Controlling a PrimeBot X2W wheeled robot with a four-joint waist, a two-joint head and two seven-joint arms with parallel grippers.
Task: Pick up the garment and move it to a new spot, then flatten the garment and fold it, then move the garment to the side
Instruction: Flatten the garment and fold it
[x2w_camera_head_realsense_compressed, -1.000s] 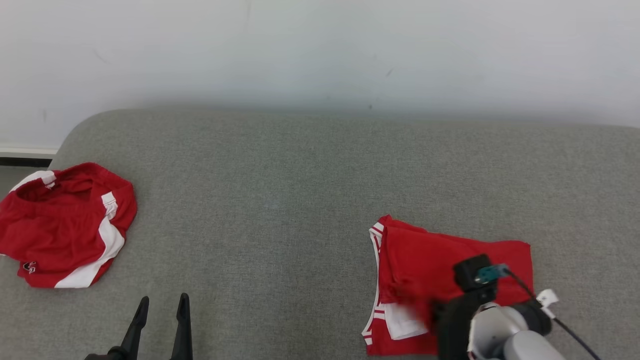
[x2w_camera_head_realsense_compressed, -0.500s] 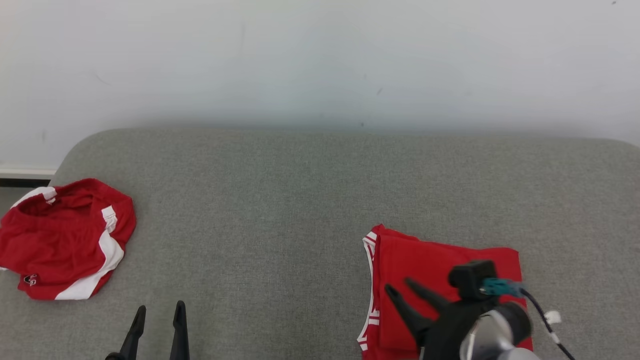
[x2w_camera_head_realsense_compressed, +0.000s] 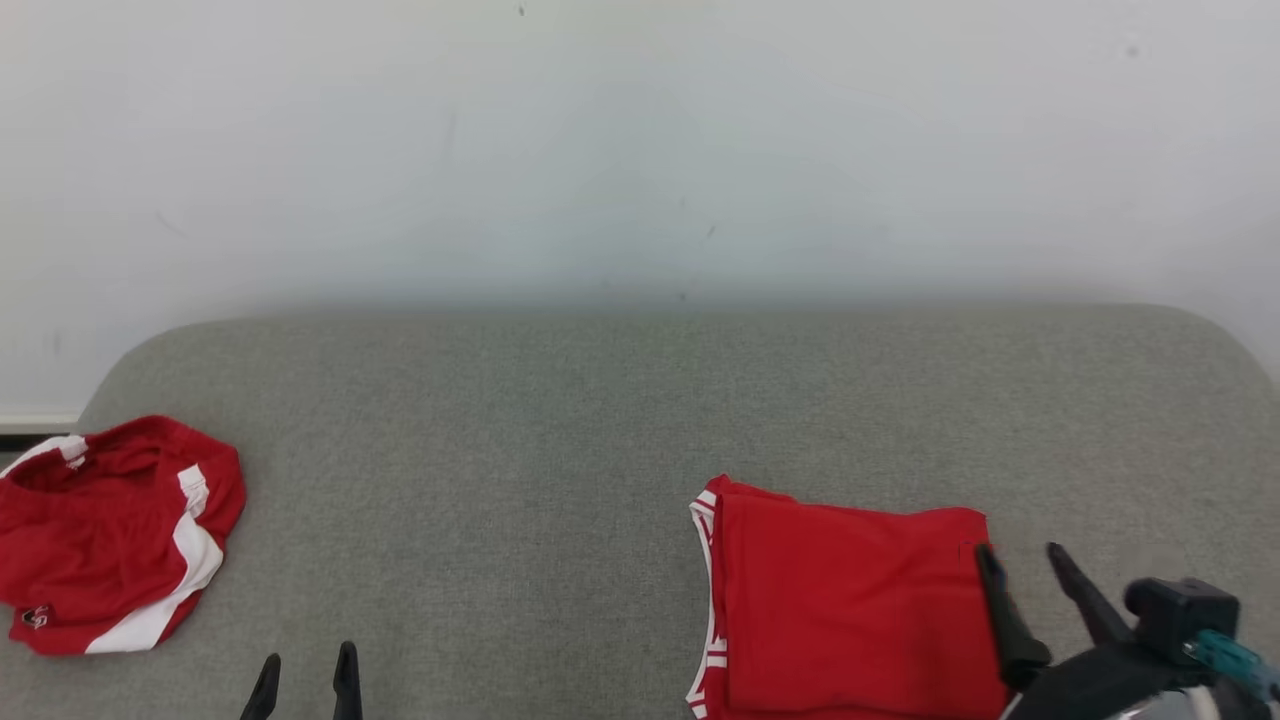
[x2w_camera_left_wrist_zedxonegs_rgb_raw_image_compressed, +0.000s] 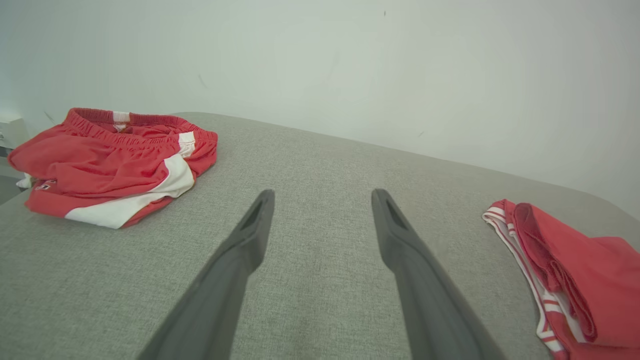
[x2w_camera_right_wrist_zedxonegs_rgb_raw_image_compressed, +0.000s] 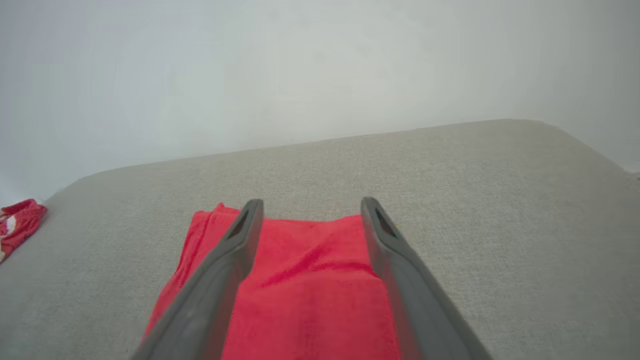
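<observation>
Folded red garment (x2w_camera_head_realsense_compressed: 850, 610), white-and-red trim along its left edge, lies flat on the grey cushion (x2w_camera_head_realsense_compressed: 550, 430), directly under and just ahead of the right gripper (x2w_camera_head_realsense_compressed: 1020, 555). That gripper's fingers are spread wide and empty, the left one over the garment's right edge and the other over bare cushion. They do not touch the cloth. The left gripper (x2w_camera_head_realsense_compressed: 308, 662), well apart to the garment's left, is also parted and holds nothing. Crumpled red shorts (x2w_camera_head_realsense_compressed: 100, 540) with white stripes sit ahead and left of it, by the cushion's edge.
</observation>
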